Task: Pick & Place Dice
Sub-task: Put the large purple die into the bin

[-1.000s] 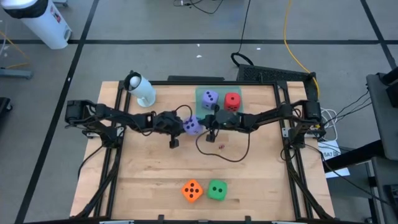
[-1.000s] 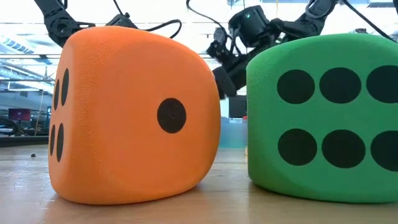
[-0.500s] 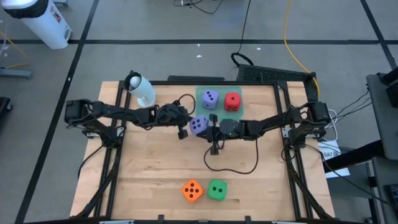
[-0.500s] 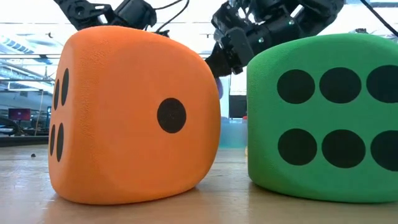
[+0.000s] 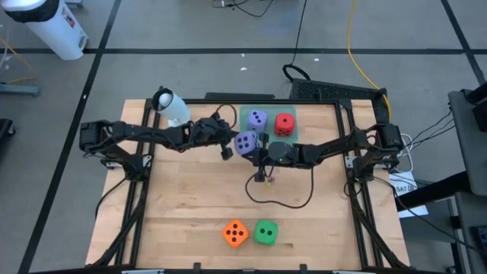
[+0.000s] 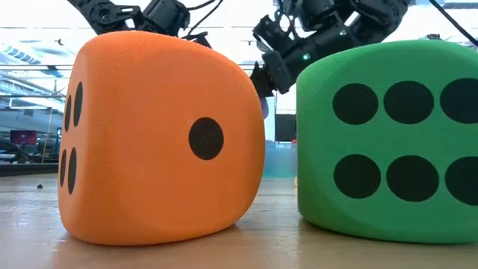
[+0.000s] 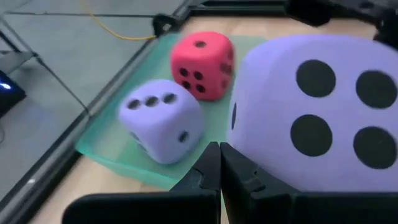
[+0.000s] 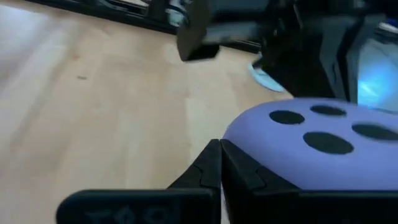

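Observation:
A purple-blue die [image 5: 245, 143] sits between my two shut grippers, just in front of the teal tray [image 5: 243, 113]. My left gripper [image 5: 232, 144] is at its left side and my right gripper [image 5: 259, 149] at its right side. In the left wrist view this die [image 7: 311, 118] fills the picture beside my shut fingers [image 7: 219, 171]. A second purple-blue die [image 7: 163, 118] and a red die [image 7: 202, 65] rest on the tray floor. The orange die [image 5: 235, 233] and the green die [image 5: 265, 232] stand on the wood near the front edge. My left gripper presses its shut fingers against the die's left face, low down [image 7: 239, 140], coming level and slightly downward from the table's left. My right gripper presses its shut fingers against the opposite face, just below the top edge [image 8: 239, 140], from the table's right. The die is clamped between the two and looks raised off the wood.
A white cylinder [image 5: 173, 110] lies at the far left corner of the table. A black cable [image 5: 281, 199] loops over the wood below my right gripper. In the low view the orange die [image 6: 160, 134] and the green die [image 6: 388, 134] block most of the scene.
Both grippers, still shut, have risen and gone toward the far edge with the purple-blue die clamped between them. The die has gone from the wood at mid-table up toward the tray's near edge. My left gripper has also gone toward the table's right.

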### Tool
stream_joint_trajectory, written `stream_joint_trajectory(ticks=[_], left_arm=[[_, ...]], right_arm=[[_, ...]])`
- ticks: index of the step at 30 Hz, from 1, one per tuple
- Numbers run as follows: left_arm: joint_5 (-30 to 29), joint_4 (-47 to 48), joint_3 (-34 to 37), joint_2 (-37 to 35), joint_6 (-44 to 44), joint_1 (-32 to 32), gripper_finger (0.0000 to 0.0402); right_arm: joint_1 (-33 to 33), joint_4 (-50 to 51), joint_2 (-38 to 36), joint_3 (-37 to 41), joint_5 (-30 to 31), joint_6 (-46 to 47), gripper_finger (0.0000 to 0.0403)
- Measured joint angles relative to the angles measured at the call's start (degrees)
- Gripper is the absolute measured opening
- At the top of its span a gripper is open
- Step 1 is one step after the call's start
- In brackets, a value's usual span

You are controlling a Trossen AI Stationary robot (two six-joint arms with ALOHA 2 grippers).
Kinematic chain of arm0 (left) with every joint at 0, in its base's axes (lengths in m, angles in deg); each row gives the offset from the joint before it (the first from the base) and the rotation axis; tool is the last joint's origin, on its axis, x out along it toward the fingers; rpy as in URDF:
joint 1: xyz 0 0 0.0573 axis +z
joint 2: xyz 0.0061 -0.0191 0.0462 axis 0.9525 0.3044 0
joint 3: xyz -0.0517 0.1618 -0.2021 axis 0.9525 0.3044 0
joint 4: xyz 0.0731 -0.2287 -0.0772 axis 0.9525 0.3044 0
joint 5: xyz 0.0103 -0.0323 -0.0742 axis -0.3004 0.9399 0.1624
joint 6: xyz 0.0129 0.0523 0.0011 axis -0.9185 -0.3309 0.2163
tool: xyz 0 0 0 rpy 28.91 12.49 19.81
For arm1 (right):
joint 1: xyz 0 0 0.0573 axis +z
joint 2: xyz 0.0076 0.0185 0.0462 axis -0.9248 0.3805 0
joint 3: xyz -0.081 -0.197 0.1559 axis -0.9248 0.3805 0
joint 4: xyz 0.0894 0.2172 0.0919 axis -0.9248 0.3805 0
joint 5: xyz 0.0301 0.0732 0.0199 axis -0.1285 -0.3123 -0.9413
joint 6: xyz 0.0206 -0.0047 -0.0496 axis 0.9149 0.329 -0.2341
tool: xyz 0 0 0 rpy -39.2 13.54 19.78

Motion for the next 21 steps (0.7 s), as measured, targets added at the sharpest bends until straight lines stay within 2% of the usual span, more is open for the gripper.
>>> stream_joint_trajectory(ticks=[8,21], left_arm=[[2.0,2.1,-4.3,1.9,-0.9,4.3,0.0],[2.3,1.8,-8.5,11.8,0.9,6.0,0.0]], right_arm=[[-3.4,-0.3,0.0,0.0,2.3,-1.3,0.0],[-6.2,4.1,-0.2,-0.1,2.7,4.0,0.0]])
